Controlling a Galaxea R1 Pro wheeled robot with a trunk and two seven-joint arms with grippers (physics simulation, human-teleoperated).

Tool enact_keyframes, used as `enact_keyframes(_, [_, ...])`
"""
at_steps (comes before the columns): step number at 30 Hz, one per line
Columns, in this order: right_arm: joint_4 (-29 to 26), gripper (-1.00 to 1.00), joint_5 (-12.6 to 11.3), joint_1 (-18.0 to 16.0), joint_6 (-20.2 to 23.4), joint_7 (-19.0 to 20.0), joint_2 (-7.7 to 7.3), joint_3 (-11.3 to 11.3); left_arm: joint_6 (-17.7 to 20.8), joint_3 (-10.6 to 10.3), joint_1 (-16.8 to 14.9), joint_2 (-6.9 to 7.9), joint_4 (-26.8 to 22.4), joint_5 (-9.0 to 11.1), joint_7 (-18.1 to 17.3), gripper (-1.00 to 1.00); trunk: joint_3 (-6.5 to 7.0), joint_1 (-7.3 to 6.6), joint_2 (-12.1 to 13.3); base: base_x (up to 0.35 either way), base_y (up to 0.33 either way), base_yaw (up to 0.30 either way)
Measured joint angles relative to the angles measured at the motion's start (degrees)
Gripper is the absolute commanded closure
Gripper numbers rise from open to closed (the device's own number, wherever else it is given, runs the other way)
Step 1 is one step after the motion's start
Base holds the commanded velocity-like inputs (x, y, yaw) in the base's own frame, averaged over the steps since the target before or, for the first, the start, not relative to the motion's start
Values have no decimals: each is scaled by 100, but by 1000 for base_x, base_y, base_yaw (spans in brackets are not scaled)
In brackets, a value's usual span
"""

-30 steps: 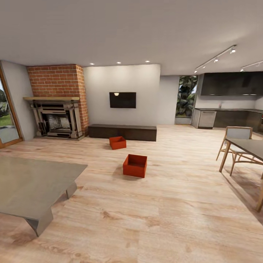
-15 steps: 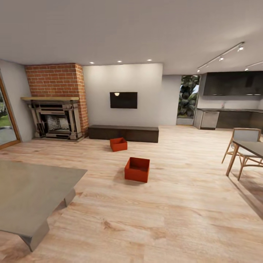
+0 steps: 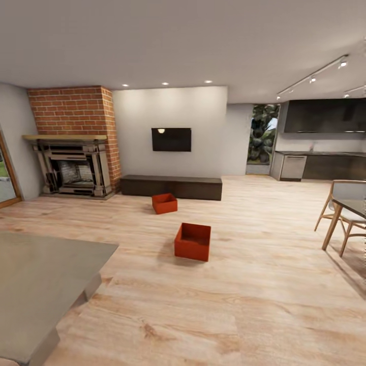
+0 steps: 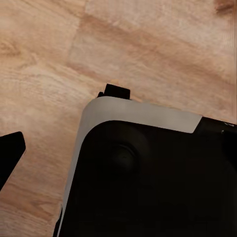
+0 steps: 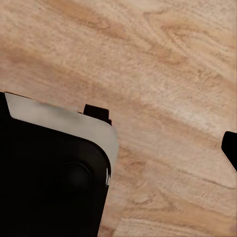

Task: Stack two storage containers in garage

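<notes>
Two orange-red storage containers (image 3: 192,242), light wood plank floor (image 3: 254,305), red-brick fireplace (image 3: 71,142)

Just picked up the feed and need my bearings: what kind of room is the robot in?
An open-plan living room, most likely: brick fireplace, wall-mounted TV over a low dark bench, light wood plank floor. Two orange-red containers sit on it.

Home living room: brick fireplace (image 3: 71,152), wall TV (image 3: 171,139), kitchen cabinets (image 3: 325,116).

Head view bright, even; recessed ceiling spots (image 3: 164,83) + track lights (image 3: 343,63) glow. Soft shadow beside near bin (image 3: 193,241). Wide-angle stretch at edges, render slightly soft. Wrist views evenly lit, wood floor (image 4: 163,54) grain blurry.
</notes>
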Motion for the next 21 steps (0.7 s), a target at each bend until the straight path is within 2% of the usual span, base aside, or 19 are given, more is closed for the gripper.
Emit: enact_keyframes(21, [0, -100, 1, 0, 1, 0, -1, 4, -4, 0, 1, 0, 0, 0, 0, -100, -37, 0, 0, 324, 98, -251])
